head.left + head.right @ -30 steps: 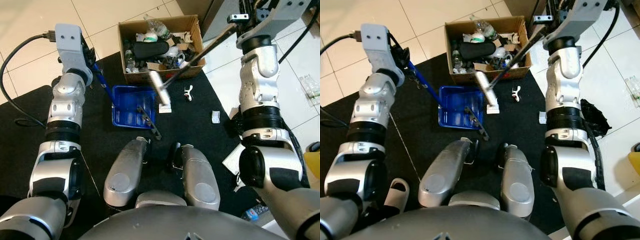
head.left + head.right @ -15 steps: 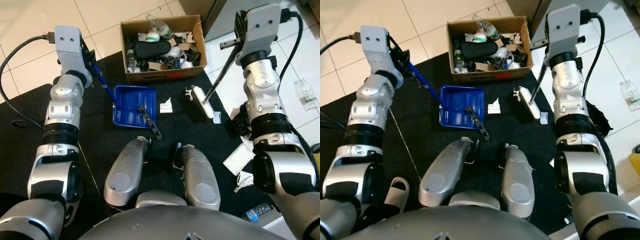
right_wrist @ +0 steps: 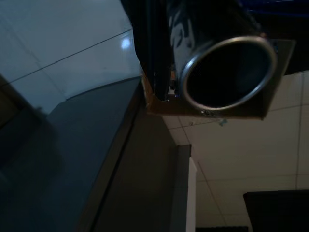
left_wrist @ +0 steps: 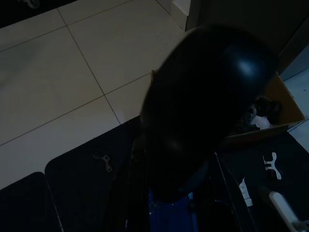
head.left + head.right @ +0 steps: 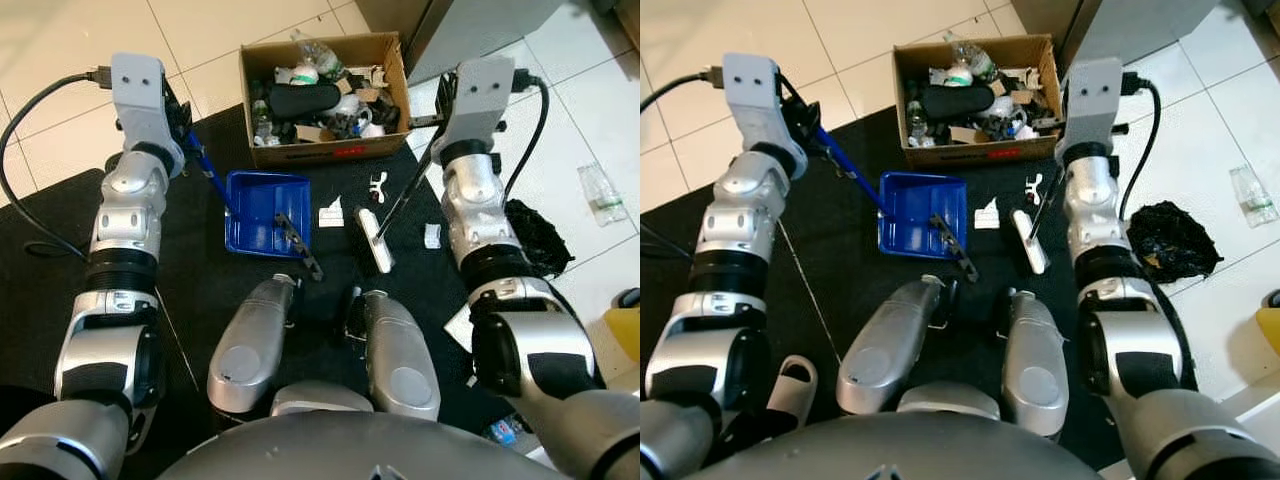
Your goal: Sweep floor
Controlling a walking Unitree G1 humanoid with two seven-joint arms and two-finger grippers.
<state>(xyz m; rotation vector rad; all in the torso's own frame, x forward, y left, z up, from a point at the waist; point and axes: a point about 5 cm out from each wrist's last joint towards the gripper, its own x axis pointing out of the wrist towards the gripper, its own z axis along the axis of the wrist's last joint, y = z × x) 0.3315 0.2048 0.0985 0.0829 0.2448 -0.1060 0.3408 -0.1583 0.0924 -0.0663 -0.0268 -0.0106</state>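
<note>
While sweeping step is under way, right end effector [image 5: 437, 98] is gripping broom [image 5: 372, 240] by dark handle, white head resting on black mat [image 5: 200, 290] between paper scrap [image 5: 330, 212] and small wrapper [image 5: 431, 235]. Left end effector [image 5: 182, 125] is clamping blue dustpan [image 5: 262, 212] handle, pan sitting flat on mat below cardboard box [image 5: 322, 95] of rubbish. Judging next move: drawing broom head leftward, pushing scrap into pan mouth, pan held steady.

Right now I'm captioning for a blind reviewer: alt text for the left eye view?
On a black mat, the right hand angles a broom beside a blue dustpan whose handle the left hand holds. A cardboard box of rubbish stands behind.
</note>
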